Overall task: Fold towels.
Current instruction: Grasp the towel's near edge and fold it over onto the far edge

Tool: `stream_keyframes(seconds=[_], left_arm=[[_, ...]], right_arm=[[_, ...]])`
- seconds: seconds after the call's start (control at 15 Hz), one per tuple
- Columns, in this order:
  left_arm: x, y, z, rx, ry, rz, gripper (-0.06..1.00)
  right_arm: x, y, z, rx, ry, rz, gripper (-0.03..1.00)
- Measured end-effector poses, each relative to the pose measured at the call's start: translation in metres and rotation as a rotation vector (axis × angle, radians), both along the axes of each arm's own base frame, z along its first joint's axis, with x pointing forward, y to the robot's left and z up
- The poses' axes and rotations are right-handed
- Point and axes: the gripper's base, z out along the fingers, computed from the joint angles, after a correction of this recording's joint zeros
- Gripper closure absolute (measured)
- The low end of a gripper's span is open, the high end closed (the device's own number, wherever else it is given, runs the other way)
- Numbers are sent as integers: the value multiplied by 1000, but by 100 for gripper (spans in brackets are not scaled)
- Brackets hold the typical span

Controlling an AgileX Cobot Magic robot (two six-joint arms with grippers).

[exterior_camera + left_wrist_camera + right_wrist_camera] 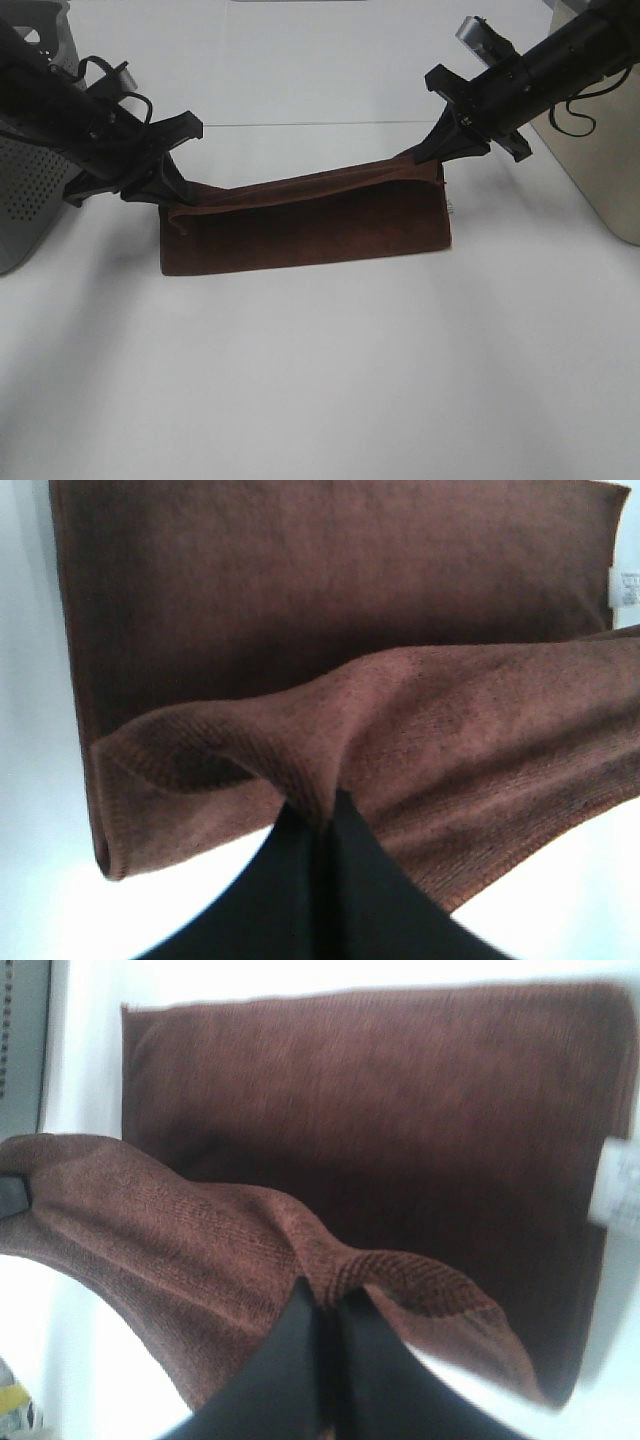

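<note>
**Towel** (300, 230): one piece, dark reddish-brown, soft plush with a fine ribbed knit and a stitched hem. It lies mid-bench. Its near part is flat in a broad rectangle. Its far edge is lifted off the surface at both corners and sags in a shallow curve between them. The raised layer hangs over the flat one.

**Tag** (628, 585): small, white, sewn at the towel's edge on the right-hand side of the flat part.

**Left pincer** (165, 188): black, with tapered fingers pressed together on the towel's far-left corner. The cloth bunches into a ridge at the nip.

**Right pincer** (440, 150): black, same form, fingers clamped tight on the far-right corner. In the high view this corner appears higher than the left one.

**Bench** (320, 380): white, matt, smooth.

**Basket** (25, 190): grey with a perforated wall, at the bench's left edge behind the left arm, apart from the towel.
</note>
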Motion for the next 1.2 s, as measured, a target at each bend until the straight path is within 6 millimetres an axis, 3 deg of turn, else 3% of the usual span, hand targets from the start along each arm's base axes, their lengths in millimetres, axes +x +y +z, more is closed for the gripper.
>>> stream_keyframes(seconds=[0.13,0.2,0.47,0.53,0.6,0.73,0.87,0.93,1.07,1.2], left_arm=[[22,-2,-5,15,-34,-9,94],[40,-4,-9,24,-66,-11,94],[48,-5,-29,35,-43,-7,94],[50,-5,-47,43,-19,7,94],[50,-5,-47,43,-19,7,94],[52,-4,-50,50,-32,25,70],[52,-3,-50,45,-29,28,30],[52,-3,-50,40,-26,32,17],[52,-3,-50,38,-21,28,10],[51,-2,-38,64,-50,-1,8]], right_arm=[[25,1,-11,3,-17,-11,97],[40,1,-27,-2,-11,-14,97],[49,0,-48,-17,11,-12,97],[49,0,-60,-30,27,-11,97],[49,0,-60,-30,27,-11,97],[50,-1,-62,-40,21,-16,79],[50,-1,-62,-34,25,-15,47],[50,-1,-61,-26,30,-15,34],[50,-1,-58,-18,26,-19,22],[48,-2,-40,-21,7,-6,20]])
